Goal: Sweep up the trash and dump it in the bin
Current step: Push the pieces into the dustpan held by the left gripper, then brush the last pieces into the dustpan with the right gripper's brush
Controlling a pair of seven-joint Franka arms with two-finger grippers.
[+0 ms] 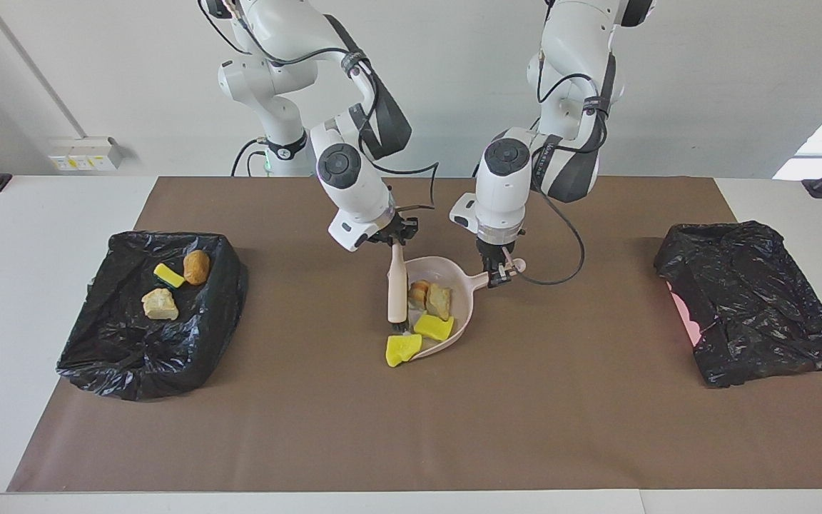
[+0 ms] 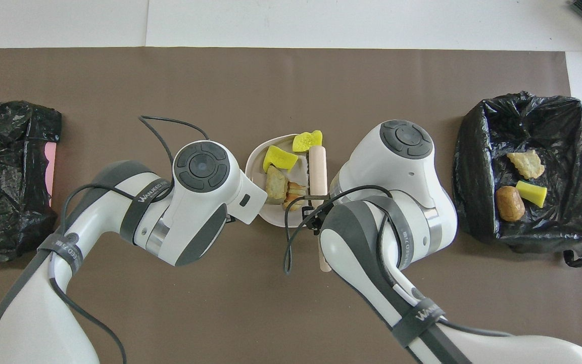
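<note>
- Three scraps lie in the pale pink dustpan (image 1: 459, 282): an orange-brown crusty lump (image 1: 419, 292), a tan lump (image 1: 439, 301) touching it, and a yellow sponge chunk (image 1: 434, 327) nearer the open mouth.
- A second yellow chunk (image 1: 402, 349) lies on the brown mat at the pan's lip (half out, it seems).
- Three more rest in the black-lined bin (image 1: 100, 357): a beige lump (image 1: 160, 304), a yellow sponge (image 1: 168, 275) and a brown lump (image 1: 196, 266).
</note>
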